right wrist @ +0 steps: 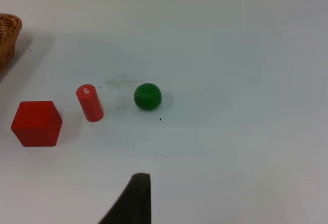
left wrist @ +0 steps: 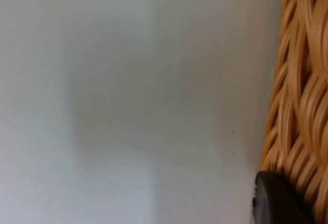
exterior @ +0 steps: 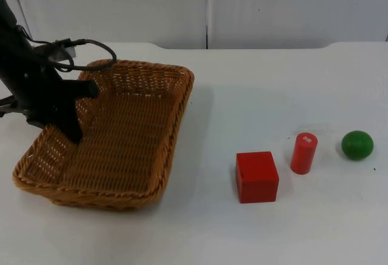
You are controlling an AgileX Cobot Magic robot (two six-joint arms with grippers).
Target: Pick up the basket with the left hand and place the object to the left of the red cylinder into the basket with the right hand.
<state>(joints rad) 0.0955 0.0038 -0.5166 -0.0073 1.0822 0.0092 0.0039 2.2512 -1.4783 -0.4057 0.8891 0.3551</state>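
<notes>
Starting at the left side of the white table (exterior: 285,228), the left gripper (exterior: 76,116) is at the left wall of the woven basket (exterior: 139,89). One black finger reaches over the rim into the basket, and the left wrist view has a fingertip (left wrist: 279,201) right against the weave. It looks pinched onto the wall, but I cannot tell for sure. The basket looks tipped, with its left side higher.

Next comes a red cube (exterior: 257,176), well apart from the basket. It sits just to the left of the red cylinder (exterior: 304,153), which stands upright. So the cube is the thing to put in. A green ball (exterior: 357,145) sits past the cylinder.

The right gripper (right wrist: 134,203) waits back from the blocks. I cannot tell if it is open. From it, the cube lies farthest toward the basket, so I think it must reach that way, past the ball and cylinder.
</notes>
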